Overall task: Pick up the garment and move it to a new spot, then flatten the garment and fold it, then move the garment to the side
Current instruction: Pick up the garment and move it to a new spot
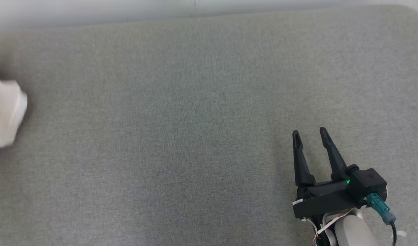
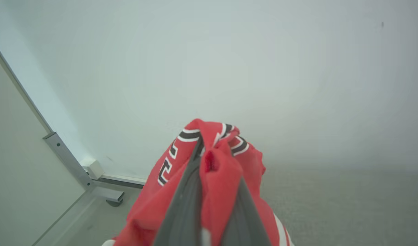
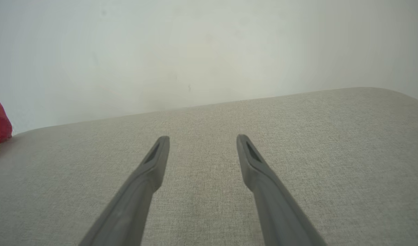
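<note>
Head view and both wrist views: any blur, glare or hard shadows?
Head view: pale shape at the left edge is smeared; right claw sharp, with a faint soft shadow. Left wrist view: red garment near the lens looks soft, wall hazy. Right wrist view: even light, no glare, fingers fairly crisp.
</note>
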Available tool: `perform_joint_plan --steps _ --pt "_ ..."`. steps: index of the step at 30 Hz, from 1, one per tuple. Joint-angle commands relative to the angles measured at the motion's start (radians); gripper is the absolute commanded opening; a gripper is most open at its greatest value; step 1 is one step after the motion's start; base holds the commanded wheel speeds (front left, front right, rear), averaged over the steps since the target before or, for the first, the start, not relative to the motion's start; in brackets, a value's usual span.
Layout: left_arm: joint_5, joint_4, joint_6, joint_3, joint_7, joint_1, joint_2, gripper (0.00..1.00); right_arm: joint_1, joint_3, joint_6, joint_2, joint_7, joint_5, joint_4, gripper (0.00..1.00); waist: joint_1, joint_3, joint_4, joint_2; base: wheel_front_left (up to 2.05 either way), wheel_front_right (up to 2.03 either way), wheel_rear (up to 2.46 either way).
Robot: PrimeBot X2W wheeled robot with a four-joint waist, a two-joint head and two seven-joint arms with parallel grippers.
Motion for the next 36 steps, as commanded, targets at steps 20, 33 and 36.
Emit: perform_joint_plan --steps 20,33,36 --pt "-0.132 -0.408 -0.039 -0.262 0.161 -0.192 -0.277 0.00 0.046 0.004 -0.002 0.003 -0.001 0.122 0.051 1.00 0.0001 -0.089 -0.242 -0.0001 0.00 0.00 0.00" --pt "-0.188 -0.412 -0.011 -0.387 0.151 0.012 -0.410 0.00 0.055 0.001 -0.002 0.003 -0.001 0.146 0.041 1.00 0.0001 -0.062 -0.298 -0.0001 0.00 0.00 0.00" --pt "-0.202 -0.363 0.002 -0.397 0.124 0.099 -0.418 0.00 0.051 0.003 -0.002 0.003 -0.001 0.143 0.044 1.00 0.0001 -0.058 -0.294 -0.0001 0.00 0.00 0.00"
